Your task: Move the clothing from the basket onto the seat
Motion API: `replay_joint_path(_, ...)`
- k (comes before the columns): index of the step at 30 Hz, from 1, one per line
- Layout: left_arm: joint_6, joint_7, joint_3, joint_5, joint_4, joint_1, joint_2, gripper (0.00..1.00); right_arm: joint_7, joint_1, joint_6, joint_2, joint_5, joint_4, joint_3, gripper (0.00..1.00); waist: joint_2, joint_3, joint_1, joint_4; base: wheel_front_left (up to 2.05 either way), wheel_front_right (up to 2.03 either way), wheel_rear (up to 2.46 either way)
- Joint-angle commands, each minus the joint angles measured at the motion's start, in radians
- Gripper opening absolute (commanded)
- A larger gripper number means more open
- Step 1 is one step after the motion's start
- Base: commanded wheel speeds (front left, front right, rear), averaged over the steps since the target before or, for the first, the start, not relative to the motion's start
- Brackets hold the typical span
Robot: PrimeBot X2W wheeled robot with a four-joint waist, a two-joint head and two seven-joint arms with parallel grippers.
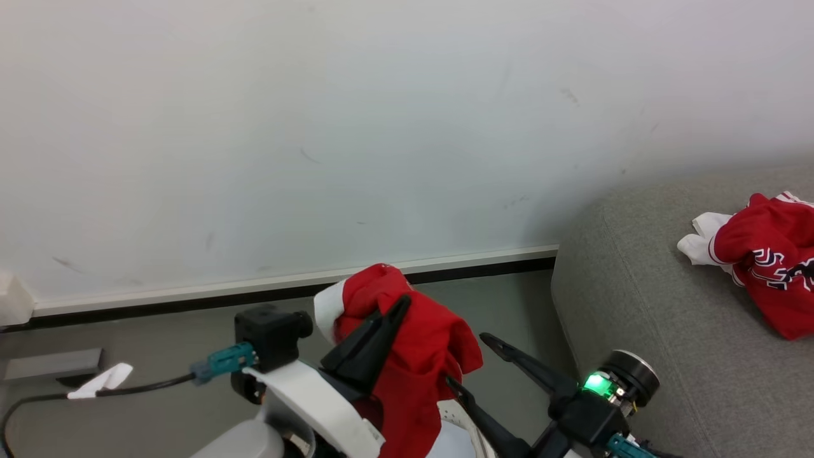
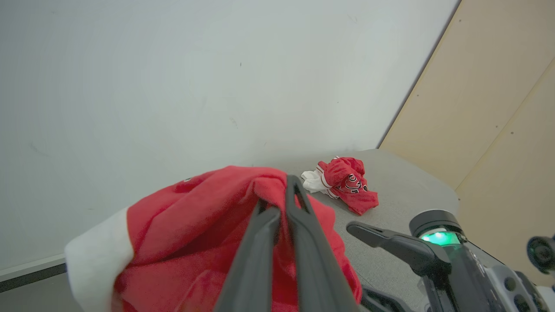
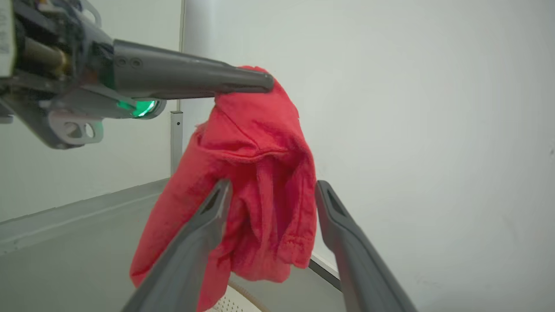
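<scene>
At your left, the left gripper is clamped tight on a red piece of the clothing. It pinches the cloth near a top fold, so the rest hangs free below the fingers, above the floor and in front of the baseboard. That high pinch looks chosen to lift the cloth in one bunch rather than drag it. The fabric is a soft, crumpled red with a broad white band at its left edge, and no lettering shows on this piece. Under it a bit of pale perforated plastic peeks out, probably the basket. Just right of the hanging cloth, the right gripper has its fingers spread wide and holds nothing. In its wrist view the cloth hangs just beyond the two fingers, so it seems placed to take the cloth over from the left gripper. Further right is the seat, grey and woven. At its far right another red piece lies bunched, with white trim and dark-outlined lettering. I judge you must carry the held piece rightward over the seat.
</scene>
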Motion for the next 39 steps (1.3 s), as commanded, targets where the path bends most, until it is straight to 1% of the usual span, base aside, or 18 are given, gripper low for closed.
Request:
replay_joint_path(1, -0.003, 0.005, -0.006, 0.012, -0.01, 0.008, 0.0, 0.0, 0.005, -0.033, -0.002, -0.011, -0.001, 0.011, 0.024, 1.0, 0.0, -0.003, 0.0002, 0.0, 0.0, 0.0, 0.0)
replay_joint_path(4, -0.006, 0.021, -0.023, 0.015, -0.023, 0.002, -0.007, 0.0, 0.011, -0.084, -0.002, -0.02, -0.018, 0.041, 0.073, 1.0, 0.0, -0.007, 0.0002, 0.002, 0.0, 0.0, 0.0)
replay_joint_path(10, -0.022, 0.047, -0.052, 0.004, -0.043, -0.007, -0.026, 0.0, 0.02, -0.149, -0.002, -0.013, -0.049, 0.102, 0.112, 1.0, 0.0, -0.012, 0.0002, 0.007, 0.0, 0.0, 0.0)
replay_joint_path(12, -0.027, 0.052, -0.055, -0.003, -0.047, -0.007, -0.029, 0.0, 0.022, -0.155, -0.002, -0.008, -0.044, 0.113, 0.121, 1.0, 0.0, -0.012, 0.0002, 0.007, 0.0, 0.0, 0.0)
replay_joint_path(13, -0.033, 0.059, -0.064, -0.005, -0.051, -0.009, -0.033, 0.0, 0.022, -0.166, -0.002, 0.006, -0.018, 0.131, 0.141, 1.0, 0.0, -0.014, 0.0002, 0.009, 0.0, 0.0, 0.0)
replay_joint_path(14, -0.035, 0.06, -0.068, -0.005, -0.05, -0.011, -0.038, 0.0, 0.018, -0.173, -0.002, 0.01, -0.008, 0.141, 0.15, 0.44, 0.0, -0.015, 0.0002, 0.01, 0.0, 0.0, 0.0)
replay_joint_path(15, -0.035, 0.06, -0.068, -0.005, -0.05, -0.011, -0.038, 0.0, 0.018, -0.173, -0.002, 0.01, -0.008, 0.141, 0.15, 0.44, 0.0, -0.015, 0.0002, 0.01, 0.0, 0.0, 0.0)
replay_joint_path(16, -0.036, 0.062, -0.072, -0.005, -0.048, -0.012, -0.042, 0.0, 0.011, -0.176, -0.002, 0.014, 0.01, 0.149, 0.154, 0.0, 0.0, -0.016, 0.0002, 0.012, 0.0, 0.0, 0.0)
replay_joint_path(18, -0.036, 0.064, -0.077, -0.008, -0.043, -0.011, -0.051, 0.0, 0.002, -0.178, -0.002, 0.023, 0.055, 0.163, 0.167, 0.0, 0.0, -0.017, 0.0002, 0.013, 0.0, 0.0, 0.0)
replay_joint_path(20, -0.034, 0.059, -0.081, -0.008, -0.037, -0.006, -0.058, 0.0, -0.019, -0.186, -0.002, 0.026, 0.079, 0.169, 0.151, 0.0, 0.0, -0.017, 0.0002, 0.013, 0.0, 0.0, 0.0)
replay_joint_path(21, -0.032, 0.057, -0.083, -0.006, -0.032, -0.003, -0.058, 0.03, -0.026, -0.186, -0.002, 0.026, 0.086, 0.173, 0.142, 0.0, 0.0, -0.017, 0.0002, 0.011, 0.0, 0.0, 0.0)
replay_joint_path(22, -0.03, 0.054, -0.084, -0.003, -0.028, 0.001, -0.058, 0.13, -0.032, -0.185, -0.002, 0.025, 0.09, 0.177, 0.132, 0.0, 0.0, -0.017, 0.0002, 0.009, 0.0, 0.0, 0.0)
replay_joint_path(24, -0.027, 0.049, -0.084, 0.001, -0.022, 0.008, -0.056, 0.23, -0.042, -0.176, -0.002, 0.023, 0.099, 0.183, 0.109, 0.0, 0.0, -0.016, 0.0002, 0.004, 0.0, 0.0, 0.0)
replay_joint_path(26, -0.021, 0.042, -0.082, 0.009, -0.013, 0.012, -0.052, 0.44, -0.05, -0.166, -0.002, 0.016, 0.104, 0.182, 0.089, 0.0, 0.0, -0.015, 0.0002, -0.004, 0.0, 0.0, 0.0)
replay_joint_path(27, -0.018, 0.04, -0.081, 0.014, -0.008, 0.013, -0.049, 0.88, -0.052, -0.161, -0.002, 0.011, 0.106, 0.18, 0.078, 0.0, 0.0, -0.014, 0.0002, -0.009, 0.0, 0.0, 0.0)
replay_joint_path(28, -0.013, 0.033, -0.079, 0.018, -0.003, 0.015, -0.047, 1.0, -0.053, -0.156, -0.002, 0.007, 0.109, 0.176, 0.066, 0.0, 0.0, -0.012, 0.0002, -0.016, 0.0, 0.0, 0.0)
replay_joint_path(32, -0.005, 0.017, -0.081, 0.028, 0.017, 0.027, -0.046, 1.0, -0.057, -0.138, -0.002, -0.007, 0.102, 0.161, 0.018, 0.0, 0.0, -0.006, 0.0002, -0.056, 0.0, 0.0, 0.0)
replay_joint_path(39, -0.006, -0.024, -0.087, 0.057, 0.051, 0.029, -0.056, 1.0, -0.035, -0.101, -0.002, -0.033, 0.085, 0.1, -0.056, 0.0, 0.0, 0.012, 0.0002, -0.163, 0.0, 0.0, 0.0)
